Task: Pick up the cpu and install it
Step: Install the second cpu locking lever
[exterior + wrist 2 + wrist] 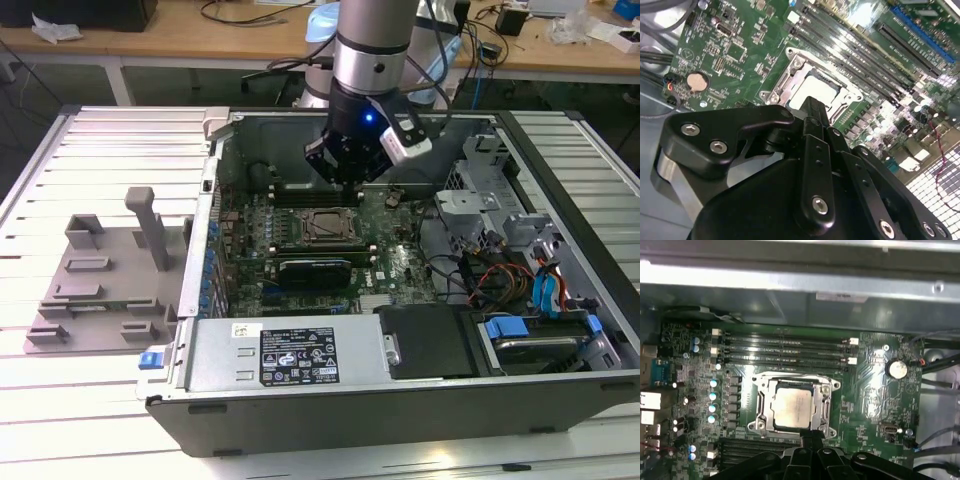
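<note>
The cpu [792,407] is a pale silver-grey square lying flat inside the metal socket frame [760,412] on the green motherboard; in the second wrist view the cpu [812,90] sits just beyond the fingertips. My black gripper [812,106] hangs above the board beside the socket, its two fingers pressed together with nothing between them. In the exterior view the gripper [345,178] hovers inside the open computer case, just behind the socket [325,228].
Memory slots [785,351] run along one side of the socket, and a coin battery [897,369] sits on the board. The case wall [300,350], drive cage [480,190] and cables [500,280] surround the board. A grey plastic tray [100,280] lies at the exterior view's left.
</note>
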